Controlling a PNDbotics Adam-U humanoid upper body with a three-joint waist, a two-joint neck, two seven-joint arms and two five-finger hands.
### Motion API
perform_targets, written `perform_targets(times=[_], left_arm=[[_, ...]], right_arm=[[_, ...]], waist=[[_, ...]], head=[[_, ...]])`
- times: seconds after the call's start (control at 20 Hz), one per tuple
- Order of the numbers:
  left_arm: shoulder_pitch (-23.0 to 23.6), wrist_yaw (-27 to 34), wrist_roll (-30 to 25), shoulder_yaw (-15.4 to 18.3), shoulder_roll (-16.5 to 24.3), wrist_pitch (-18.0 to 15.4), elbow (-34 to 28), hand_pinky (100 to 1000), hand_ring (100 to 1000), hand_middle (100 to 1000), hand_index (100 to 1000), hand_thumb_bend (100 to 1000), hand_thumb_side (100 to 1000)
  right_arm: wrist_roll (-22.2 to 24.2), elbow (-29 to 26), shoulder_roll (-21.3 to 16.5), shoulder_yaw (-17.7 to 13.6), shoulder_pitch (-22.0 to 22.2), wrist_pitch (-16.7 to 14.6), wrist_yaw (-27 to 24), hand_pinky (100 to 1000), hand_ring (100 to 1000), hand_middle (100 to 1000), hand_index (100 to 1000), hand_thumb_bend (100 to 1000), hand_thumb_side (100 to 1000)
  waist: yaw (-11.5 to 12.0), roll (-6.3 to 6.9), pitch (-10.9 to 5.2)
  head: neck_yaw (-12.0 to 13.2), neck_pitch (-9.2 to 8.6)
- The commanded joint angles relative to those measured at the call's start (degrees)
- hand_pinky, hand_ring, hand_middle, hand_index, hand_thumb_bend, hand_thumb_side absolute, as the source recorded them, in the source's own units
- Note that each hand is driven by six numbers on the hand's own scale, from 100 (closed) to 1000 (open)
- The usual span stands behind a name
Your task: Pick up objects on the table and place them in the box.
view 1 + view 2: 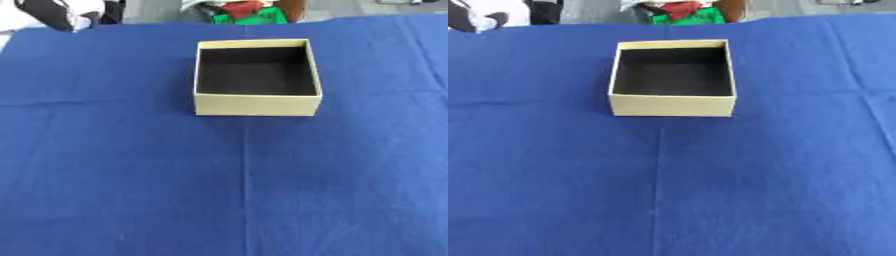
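Only part of the left hand shows, in the top left corner of both views, and the right hand not at all, so whether their fingers are spread, curled or holding anything cannot be told; the right arm is out of the picture as well. What does show is a pale cardboard box [257, 105] standing open in the upper middle of the frame on a blue cloth [131, 190] that covers the table; its dark inside looks bare, with nothing lying on its floor as far as the views reveal. No loose objects appear anywhere on the cloth, from the lower edge up to the box and out to both sides; only fold lines cross the fabric. Some clutter in red, green and white [680, 10] sits beyond the far edge, at the top of the frame, off the cloth. Judging by this, nothing has gone into the box; nor is anything in sight left to pick up, so either the objects are not yet laid out or they lie outside the frame.
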Motion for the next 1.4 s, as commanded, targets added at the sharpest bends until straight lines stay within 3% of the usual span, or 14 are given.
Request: perform_targets(times=[0.05, 0.35, 0.7, 1.2, 1.4], left_arm=[[-4.3, -0.6, 0.2, -1.4, -3.8, -1.2, 1.8, 340, 423, 477, 502, 349, 100], [-11.0, -2.4, 3.1, -3.9, -13.7, -2.6, 8.6, 348, 425, 475, 500, 356, 100], [-15.4, -6.5, 8.5, -4.6, -22.5, -4.4, 17.3, 352, 427, 474, 497, 350, 100], [-16.7, -11.0, 13.6, -4.9, -28.4, -7.9, 24.7, 375, 446, 491, 509, 342, 100], [-16.3, -12.8, 13.6, -4.9, -28.8, -8.2, 26.6, 439, 482, 531, 548, 383, 100]], right_arm=[[0.3, -0.9, -1.6, -0.2, -1.0, 0.0, -0.5, 759, 731, 782, 875, 241, 1000], [0.7, -0.9, -0.8, 0.1, -1.9, -0.2, -1.0, 759, 731, 782, 875, 229, 1000], [1.0, -0.9, 0.1, 0.3, -3.5, -0.4, -1.6, 758, 731, 781, 875, 239, 1000], [1.3, -0.9, 1.5, 0.6, -5.1, -0.4, -2.2, 757, 731, 779, 874, 239, 1000], [1.2, -0.9, 1.7, 0.6, -5.2, -0.4, -2.3, 757, 731, 778, 874, 239, 1000]], waist=[[-0.3, -0.10, -1.31], [-1.6, -0.01, -0.99], [-3.1, 0.10, -0.01], [-4.7, 0.67, 1.26], [-4.9, 1.01, 1.53]], head=[[-0.1, -0.64], [0.7, -1.12], [2.1, -2.33], [3.3, -3.51], [3.2, -3.53]])
